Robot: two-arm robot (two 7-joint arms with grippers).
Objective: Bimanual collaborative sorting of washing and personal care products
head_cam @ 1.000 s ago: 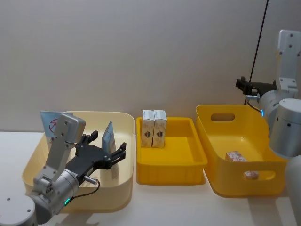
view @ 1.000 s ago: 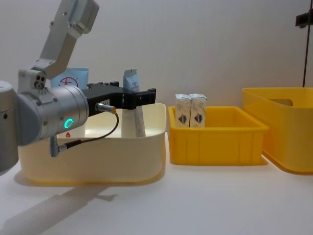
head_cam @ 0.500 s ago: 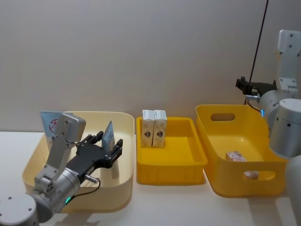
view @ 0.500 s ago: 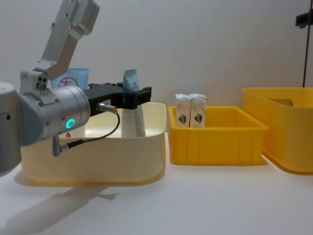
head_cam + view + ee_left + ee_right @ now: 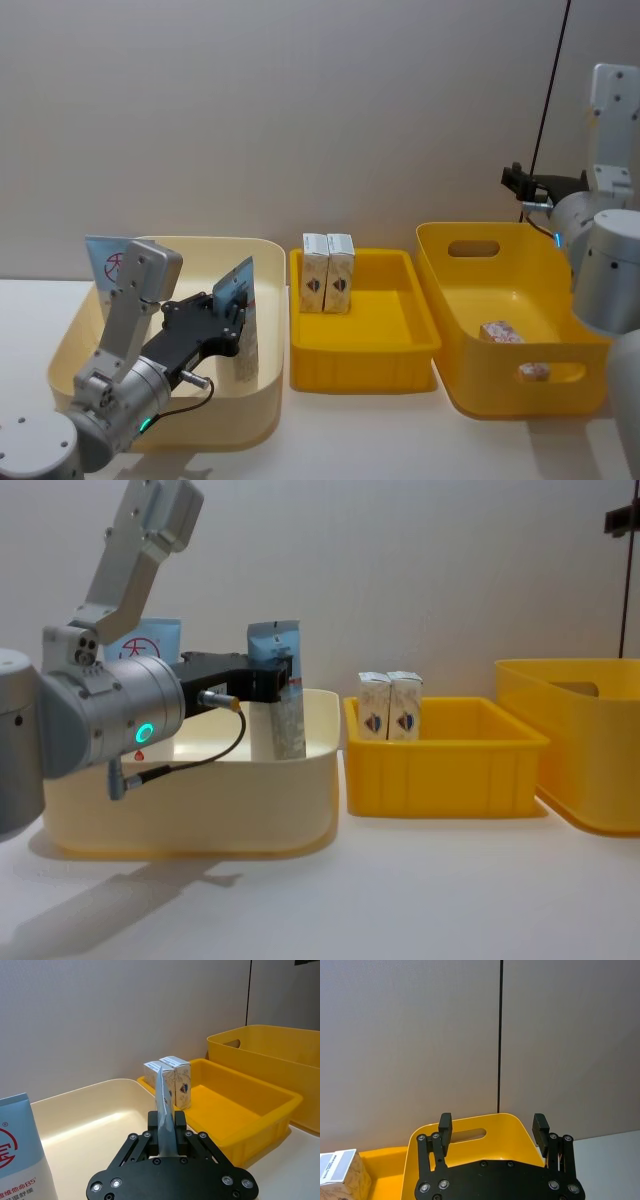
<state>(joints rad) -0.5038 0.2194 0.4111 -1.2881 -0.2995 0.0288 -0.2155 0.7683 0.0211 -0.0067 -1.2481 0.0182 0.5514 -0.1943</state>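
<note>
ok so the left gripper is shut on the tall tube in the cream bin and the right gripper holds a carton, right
Not quite: the right gripper is open and empty, as the right wrist view shows. The left gripper is indeed shut on the tall tube in the cream bin.

White flat surface (image 5: 360,438), carrying three containers in one row.
1. Shallow yellow rectangular plastic tray (image 5: 362,372), the middle of the row.
2. Rounded cream plastic tub (image 5: 245,420), just left of the tray, walls far apart.
3. Deep yellow plastic bin with slot handles (image 5: 500,397), just right of the tray.
</note>
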